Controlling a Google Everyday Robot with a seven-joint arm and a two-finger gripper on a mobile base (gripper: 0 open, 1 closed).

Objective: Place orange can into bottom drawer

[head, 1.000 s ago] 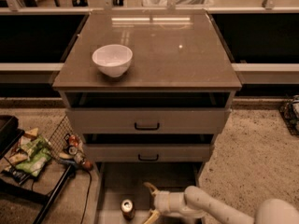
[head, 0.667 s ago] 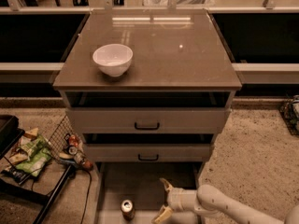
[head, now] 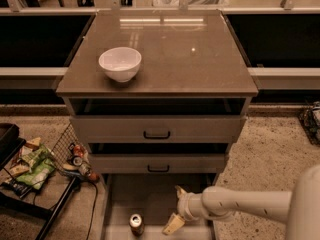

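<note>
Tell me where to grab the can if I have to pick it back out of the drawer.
Take the can around its round side wall, about mid-height, coming in level from its right. It stands upright on the floor of the drawer, and the gripper sits open on that side with bare floor between them.

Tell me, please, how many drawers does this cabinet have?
3: top drawer, middle drawer, and the pulled-out bottom drawer holding the orange can, with the open gripper beside it.

cream gripper (head: 176, 207) over grey-beige bottom drawer (head: 150, 199), orange can (head: 136, 224), white bowl (head: 120, 64)
</note>
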